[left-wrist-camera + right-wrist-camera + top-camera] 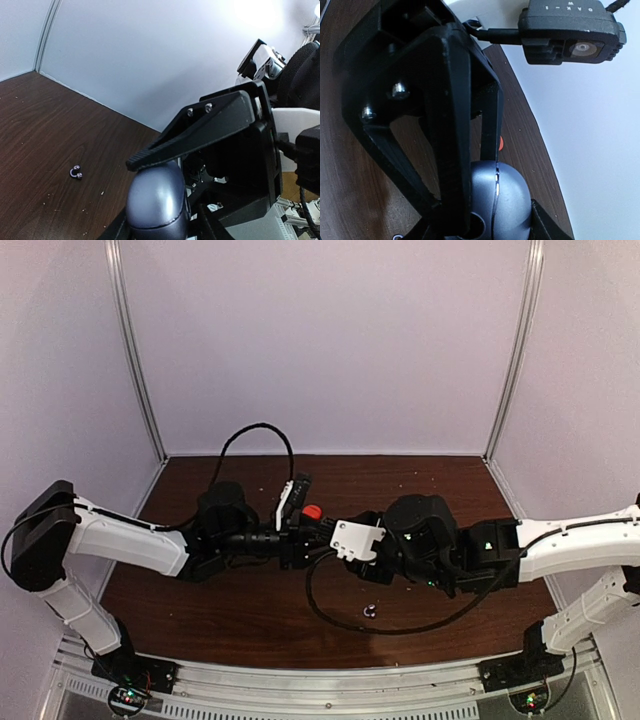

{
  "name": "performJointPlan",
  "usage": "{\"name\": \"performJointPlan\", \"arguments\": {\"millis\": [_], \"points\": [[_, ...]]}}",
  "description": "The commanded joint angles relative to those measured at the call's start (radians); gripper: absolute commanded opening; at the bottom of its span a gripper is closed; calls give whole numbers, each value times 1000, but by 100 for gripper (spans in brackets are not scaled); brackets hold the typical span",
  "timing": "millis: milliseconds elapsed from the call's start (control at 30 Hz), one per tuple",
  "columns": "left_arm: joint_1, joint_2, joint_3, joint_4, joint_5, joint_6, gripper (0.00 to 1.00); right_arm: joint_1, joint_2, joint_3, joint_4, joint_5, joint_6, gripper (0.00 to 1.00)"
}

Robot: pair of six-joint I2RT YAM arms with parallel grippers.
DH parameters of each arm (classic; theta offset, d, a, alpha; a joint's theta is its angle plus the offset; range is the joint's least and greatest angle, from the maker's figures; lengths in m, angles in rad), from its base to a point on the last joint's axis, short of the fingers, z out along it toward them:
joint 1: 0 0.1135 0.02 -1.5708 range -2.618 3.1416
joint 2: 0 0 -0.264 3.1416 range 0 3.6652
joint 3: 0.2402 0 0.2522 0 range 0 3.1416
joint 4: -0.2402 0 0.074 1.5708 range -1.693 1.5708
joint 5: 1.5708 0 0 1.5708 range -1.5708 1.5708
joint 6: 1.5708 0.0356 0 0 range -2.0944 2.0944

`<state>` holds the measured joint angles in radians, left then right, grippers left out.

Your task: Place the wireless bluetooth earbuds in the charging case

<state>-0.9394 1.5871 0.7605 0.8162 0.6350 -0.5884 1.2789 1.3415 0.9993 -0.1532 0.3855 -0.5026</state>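
Around the table (180, 610): pale walls (320, 340) with metal corner posts close off the left, right and far sides. The top is dark brown wood, flecked with crumbs.
Left arm (120, 535): white and black, reaching from the near left corner towards the middle of the table.
Right arm (570, 540): the same make, reaching in from the near right, so the two meet nose to nose at the middle.
Black cable (262, 425): one loop arches over the far side of the left arm. A second loop sags onto the wood near the right arm.
Left gripper (303, 530): its upper finger (200, 127) lies across the top of the charging case (157, 205). The lower finger is lost at the picture's edge, so I cannot tell whether it pinches or only rests there.
Right gripper (330, 530): clamped on the same case, with one broad finger (450, 125) against its left side and a dark tip against its right.
Charging case: rounded, glossy blue-grey, with a seam running over its dome. It is held off the table at the middle, between the two grippers.
Red piece (312, 511): small and round, just far of the meeting fingers. Too much of it is hidden to tell what it is.
Earbud (372, 611): a tiny silvery-grey hook lying alone on the wood at the near side, just in front of the right gripper and well apart from the case.
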Motion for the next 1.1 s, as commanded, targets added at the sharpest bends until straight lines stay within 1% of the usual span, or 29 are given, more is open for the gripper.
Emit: {"name": "performJointPlan", "arguments": {"millis": [0, 67, 167, 333, 500, 533, 600, 667, 767, 833, 933, 1000, 1067], "points": [[-8, 24, 26, 64, 20, -21, 43, 5, -10, 36, 42, 36, -1, 35], [-9, 31, 31, 56, 14, -22, 41, 6, -14, 38, 45, 36, -2, 35], [-9, 36, 36, 54, 19, -22, 36, 7, -17, 36, 46, 36, -4, 36], [-9, 36, 37, 51, 28, -14, 22, 7, -20, 31, 49, 49, -3, 36], [-9, 23, 36, 48, 30, 2, 8, 7, -30, 10, 54, 54, 2, 39], [-8, 19, 36, 50, 29, 5, 5, 7, -34, 6, 54, 53, 4, 44], [-8, 15, 35, 49, 28, 11, 2, 7, -44, 1, 51, 40, 11, 54], [-6, 7, 33, 46, 27, 18, 0, 7, -59, -9, 49, 24, 20, 61], [0, -9, 27, 41, 27, 32, 0, 5, -100, -35, 48, -17, 35, 70], [5, -21, 23, 35, 36, 50, 0, 3, -133, -54, 45, -61, 52, 74], [11, -42, 13, 25, 51, 83, 0, -6, -183, -82, 36, -144, 86, 76], [11, -56, 4, 22, 91, 130, 0, -14, -215, -93, 20, -211, 112, 77], [11, -75, -10, 33, 128, 178, 0, -41, -251, -100, 15, -329, 149, 77]]}}
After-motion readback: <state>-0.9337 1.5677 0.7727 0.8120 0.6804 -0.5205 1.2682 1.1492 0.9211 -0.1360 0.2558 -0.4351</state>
